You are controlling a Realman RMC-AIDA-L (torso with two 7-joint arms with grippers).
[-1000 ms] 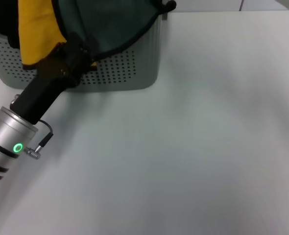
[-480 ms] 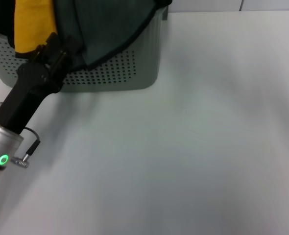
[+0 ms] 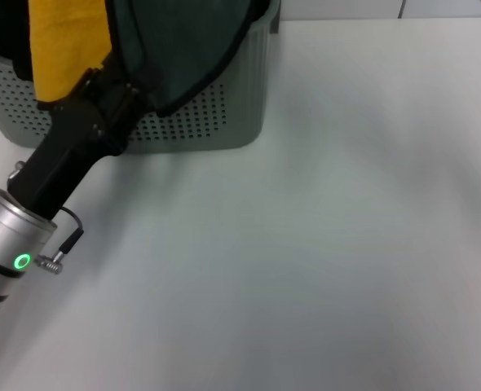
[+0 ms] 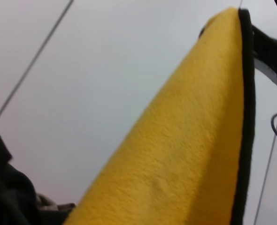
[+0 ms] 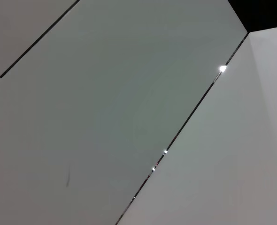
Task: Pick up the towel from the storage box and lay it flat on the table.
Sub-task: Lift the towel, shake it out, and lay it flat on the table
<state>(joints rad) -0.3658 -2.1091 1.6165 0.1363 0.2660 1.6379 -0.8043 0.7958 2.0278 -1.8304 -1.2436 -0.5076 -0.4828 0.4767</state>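
You're gripping the towel (image 3: 175,49) with the right gripper, jaws clamped on its edge, hanging it over the storage box (image 3: 216,122). Grasping the towel with the left gripper too is underway; laying it flat on the table (image 3: 322,244) is pending. Right gripper shows in the left wrist view.

Head view looks forward and down from above, table (image 3: 322,244) filling most of it, storage box (image 3: 224,122) at 11 o'clock, left arm entering from 8 o'clock. Left wrist view sits very close on the towel (image 4: 185,154), yellow face filling it; towel (image 3: 65,49) shared with head view. Right wrist view faces plain pale panels only.
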